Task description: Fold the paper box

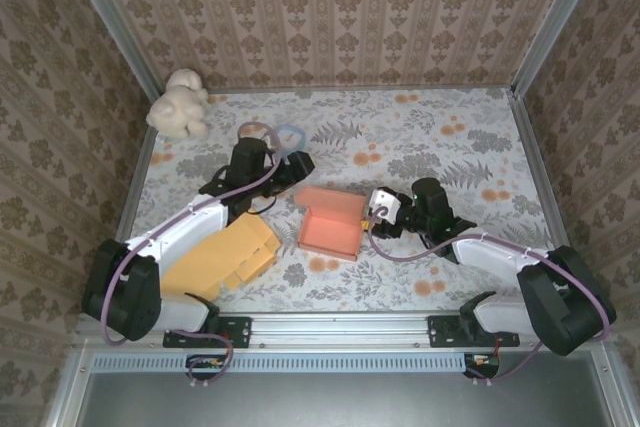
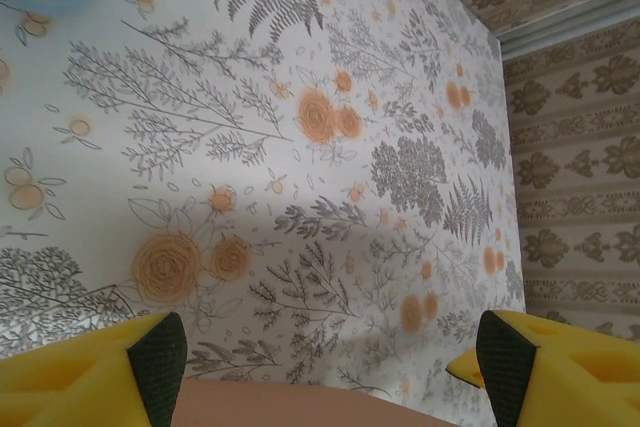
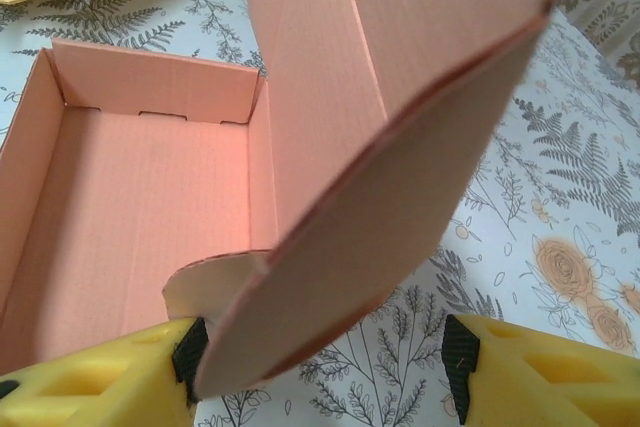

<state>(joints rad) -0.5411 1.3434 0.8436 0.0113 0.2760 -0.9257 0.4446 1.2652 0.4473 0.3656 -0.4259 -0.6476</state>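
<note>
Orange paper box lid [image 3: 400, 147] between parted right fingers [image 3: 520, 372] | left fingers [image 2: 70, 377] parted nearby

I see a floral table [image 1: 460, 157] carrying an open pink paper box [image 1: 330, 232] mid-table, flat yellow cardboard [image 1: 222, 257] near-left, cream plush toy [image 1: 180, 105] far-left.

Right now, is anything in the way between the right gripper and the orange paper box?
Nothing visible stands in the way. The right gripper is open, and the raised flap of the orange paper box sits between its fingers, close to one pad.
</note>
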